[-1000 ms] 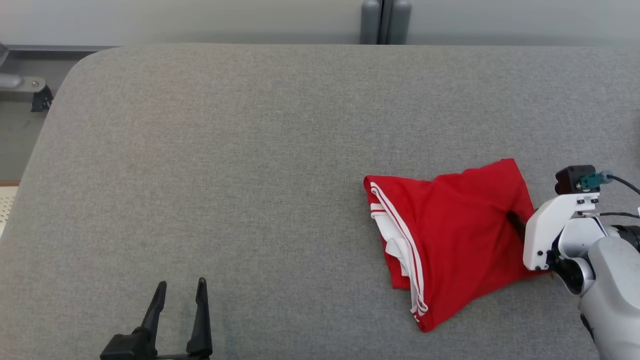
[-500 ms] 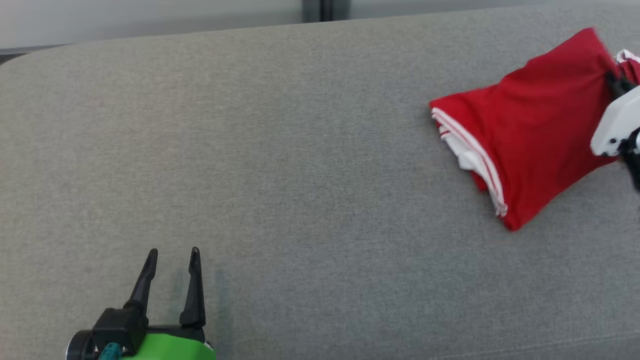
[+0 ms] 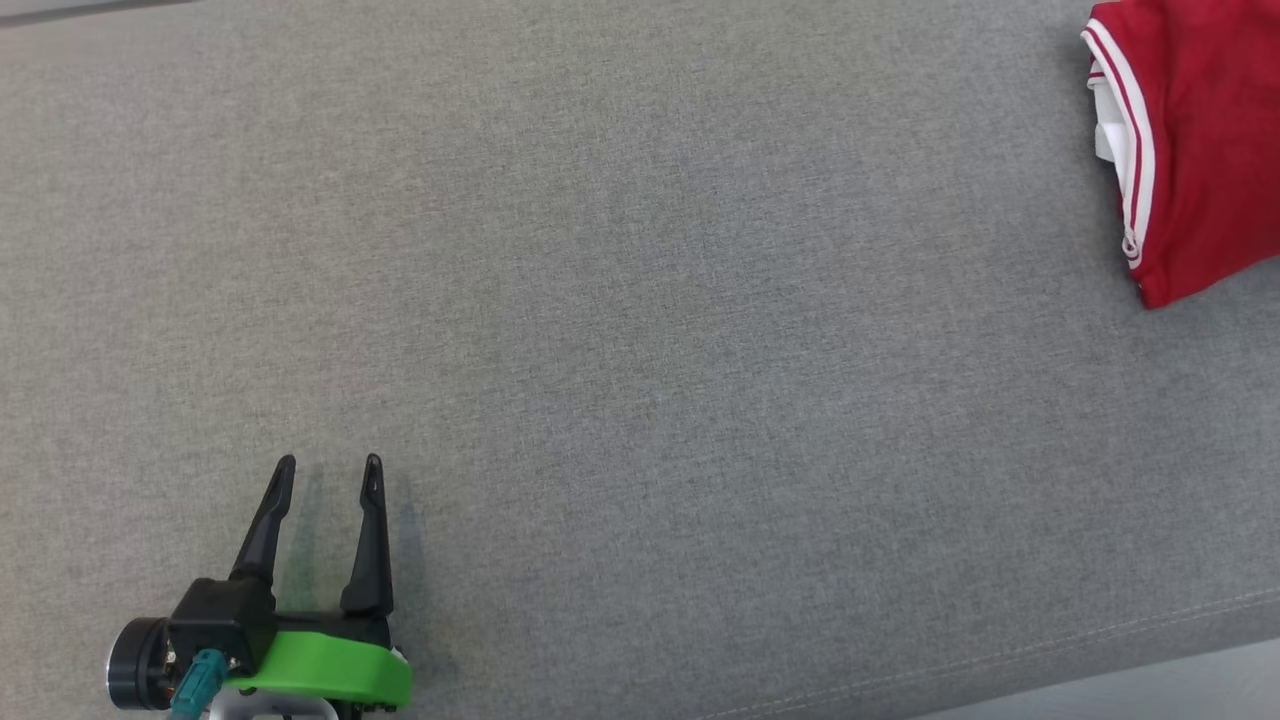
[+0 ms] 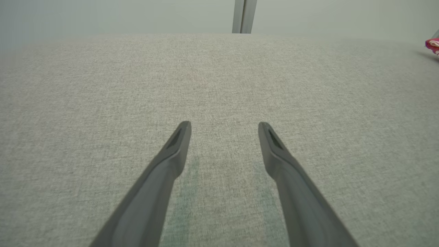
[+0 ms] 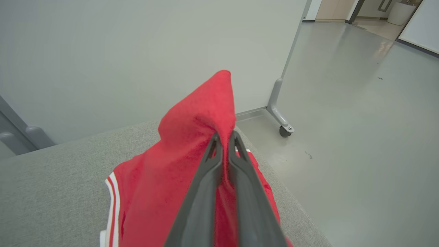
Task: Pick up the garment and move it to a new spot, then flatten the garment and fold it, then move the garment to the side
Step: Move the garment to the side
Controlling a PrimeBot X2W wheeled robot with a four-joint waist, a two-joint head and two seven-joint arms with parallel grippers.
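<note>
Quick count: just one red garment (image 3: 1200,150) here, right at the tips of the right gripper (image 5: 224,134), and one grey padded table (image 3: 640,350) under both grippers. That's two grippers total, the right one plus the left gripper (image 3: 330,460) well off to the garment's left, and each has two long dark fingers (image 4: 161,178), so four all up. Past the right gripper's tips, off to its right on the floor (image 5: 360,137), there's one caster wheel (image 5: 284,130) on one partition foot (image 5: 276,113).
</note>
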